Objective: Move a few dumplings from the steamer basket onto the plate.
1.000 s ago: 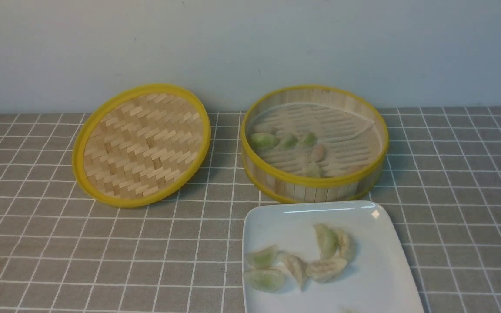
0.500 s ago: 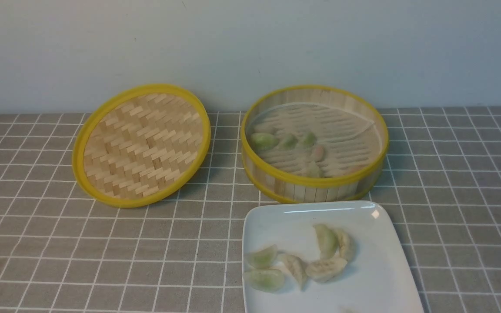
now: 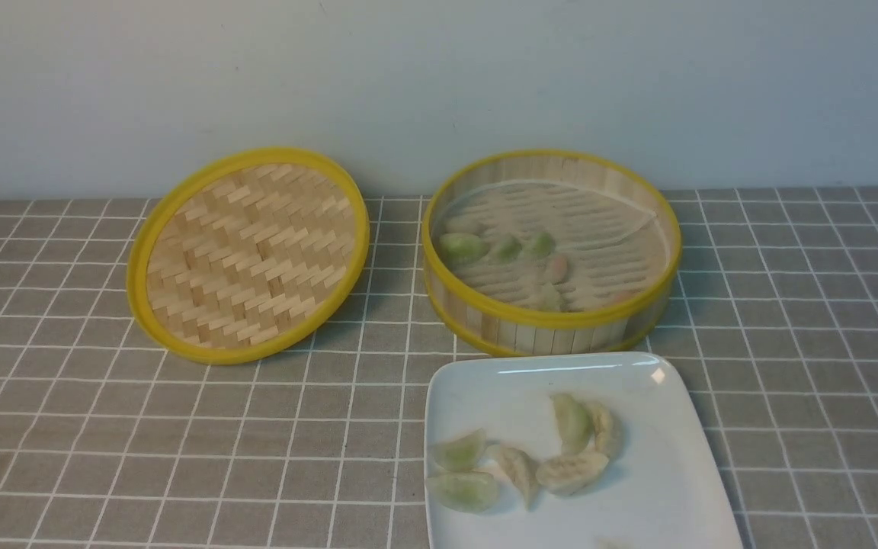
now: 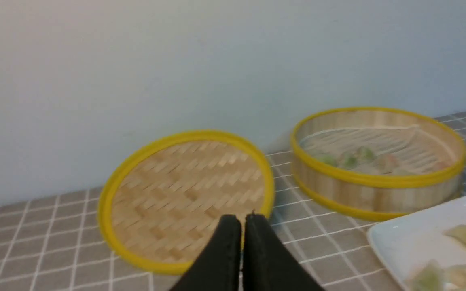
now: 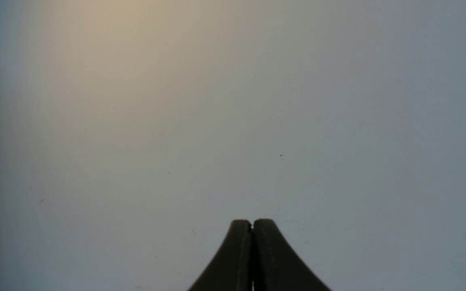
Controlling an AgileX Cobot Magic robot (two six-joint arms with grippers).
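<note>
Nearby: lid [image 3: 248, 255] left of steamer basket [image 3: 553, 324] | both end effectors pressed together, empty

Tabletop [image 3: 65, 396]: grey-brown cloth, thin white grid lines. Wall [image 3: 439, 76]: plain pale grey-blue. Lid [image 3: 248, 255] at 9 o'clock of the steamer basket [image 3: 553, 324]: yellow rim, tan herringbone weave. Basket: pale bamboo slats, yellow rims top and bottom, slatted floor under a pale liner. Dumplings in basket [image 3: 462, 248]: mostly pale green, 1 pinkish. Plate [image 3: 668, 488] at 6 o'clock of the basket: glossy white. Dumplings on plate [image 3: 568, 471]: pale green and cream-white, pleated. Left claw [image 4: 242, 226] and right claw [image 5: 252, 227]: black.
</note>
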